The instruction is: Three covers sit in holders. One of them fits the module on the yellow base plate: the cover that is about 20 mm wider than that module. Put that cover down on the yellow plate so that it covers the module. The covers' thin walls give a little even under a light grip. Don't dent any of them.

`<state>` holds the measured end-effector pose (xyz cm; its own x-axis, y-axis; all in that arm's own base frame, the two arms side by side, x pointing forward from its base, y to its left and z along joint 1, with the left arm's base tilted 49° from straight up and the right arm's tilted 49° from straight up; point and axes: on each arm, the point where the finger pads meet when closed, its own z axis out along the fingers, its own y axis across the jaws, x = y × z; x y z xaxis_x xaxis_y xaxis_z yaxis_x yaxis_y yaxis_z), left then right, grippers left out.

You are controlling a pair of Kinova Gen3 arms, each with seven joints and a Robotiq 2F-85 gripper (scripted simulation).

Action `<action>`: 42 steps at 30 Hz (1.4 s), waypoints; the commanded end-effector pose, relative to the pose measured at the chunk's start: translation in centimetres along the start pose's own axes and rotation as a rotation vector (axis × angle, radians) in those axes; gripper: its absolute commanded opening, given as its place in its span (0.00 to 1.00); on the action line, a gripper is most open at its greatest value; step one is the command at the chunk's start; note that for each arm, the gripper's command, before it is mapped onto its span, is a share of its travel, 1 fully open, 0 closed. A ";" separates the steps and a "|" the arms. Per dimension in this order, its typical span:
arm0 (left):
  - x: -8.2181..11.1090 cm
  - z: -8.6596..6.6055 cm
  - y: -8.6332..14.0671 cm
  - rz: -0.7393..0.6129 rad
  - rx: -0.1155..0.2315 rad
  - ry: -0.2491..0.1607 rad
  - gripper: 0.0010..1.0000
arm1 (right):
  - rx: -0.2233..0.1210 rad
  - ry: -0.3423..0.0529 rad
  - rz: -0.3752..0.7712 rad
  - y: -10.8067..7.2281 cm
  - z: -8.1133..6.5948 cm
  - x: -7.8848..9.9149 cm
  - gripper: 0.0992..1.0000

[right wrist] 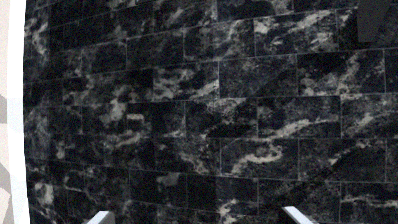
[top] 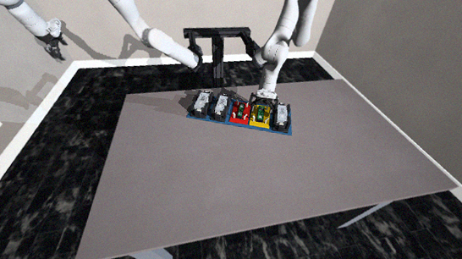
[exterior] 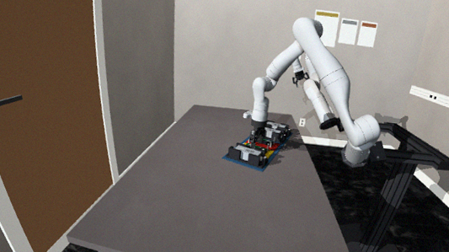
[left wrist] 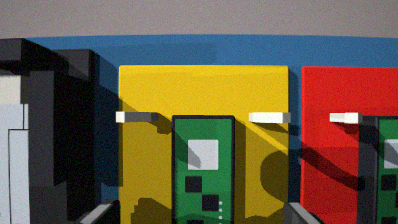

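Observation:
The yellow base plate (top: 259, 124) (left wrist: 150, 85) bears a narrow green module (left wrist: 210, 178) with a dark rim, and no cover is on it. White posts stand on the plate beside the module. One pale grey cover (top: 282, 114) (exterior: 248, 150) (left wrist: 15, 160) sits in a black holder beside the yellow plate. Two more covers, the inner one (top: 221, 104) and the outer one (top: 202, 101), sit in holders beyond the red plate. My left gripper (top: 263, 104) (left wrist: 202, 212) is open and empty, just above the yellow plate, with its fingertips on either side of the module. My right gripper (top: 62, 51) (right wrist: 199, 215) is open and empty, far from the table.
A red base plate (top: 238, 121) (left wrist: 325, 90) with a similar green module stands next to the yellow plate. Plates and holders share one blue board (top: 262, 129) (left wrist: 160, 50) near the table's back edge. The holders rise close on both sides of the plates. A black stand (top: 217, 58) is behind the table.

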<state>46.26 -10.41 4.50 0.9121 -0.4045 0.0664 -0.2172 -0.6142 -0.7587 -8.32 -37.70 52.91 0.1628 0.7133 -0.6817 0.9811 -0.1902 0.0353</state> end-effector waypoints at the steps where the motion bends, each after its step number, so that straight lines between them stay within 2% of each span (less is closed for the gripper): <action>1: 0.1 0.1 0.1 -0.001 -0.002 0.001 1.00 | 0.000 -0.001 0.001 0.0 0.0 0.0 1.00; 9: 0.0 0.9 0.1 -0.006 -0.004 -0.001 1.00 | 0.000 -0.001 0.001 0.0 0.0 0.0 1.00; 33: 0.0 1.0 0.2 -0.006 -0.004 -0.001 1.00 | 0.000 -0.001 0.001 0.0 0.0 0.0 1.00; 34: 0.1 0.8 0.0 -0.001 -0.001 0.000 0.55 | 0.000 -0.001 0.001 0.0 0.0 0.0 1.00; 42: 0.1 0.8 0.0 -0.001 -0.001 0.000 0.55 | 0.000 -0.001 0.001 0.0 0.0 0.0 1.00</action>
<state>46.63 -9.83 3.95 0.9130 -0.4026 0.0661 -0.2161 -0.6145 -0.7588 -8.32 -37.70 52.91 0.1628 0.7133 -0.6817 0.9811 -0.1902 0.0353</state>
